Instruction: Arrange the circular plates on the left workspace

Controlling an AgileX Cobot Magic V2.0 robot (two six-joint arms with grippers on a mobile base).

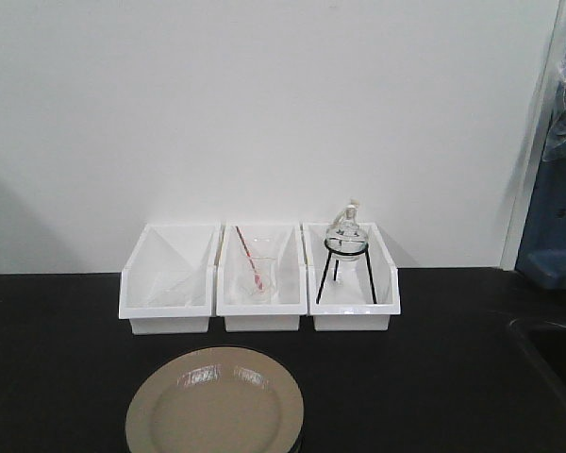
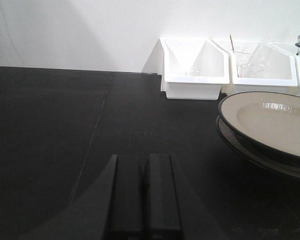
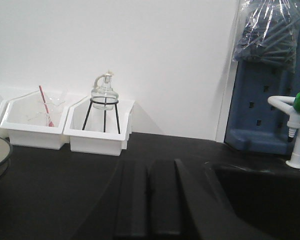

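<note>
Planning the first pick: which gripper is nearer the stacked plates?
Left. The left gripper has the plates close on its right; from the right gripper only their edge shows, far left.

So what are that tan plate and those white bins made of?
The tan plate looks like glazed ceramic or melamine: its glossy face mirrors the lights, and its underside is dark. The white bins look like moulded plastic, thin-walled with a smooth, faint sheen. Neither can be settled from looks alone.

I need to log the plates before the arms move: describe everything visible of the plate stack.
The circular plates are two round, shallow, glossy tan-beige dishes with broad rims and dark undersides, one stacked on the other; only the lower one's rim shows. They lie flat on the black benchtop, in front of the white bins, apart from them. Nothing grips them.
</note>
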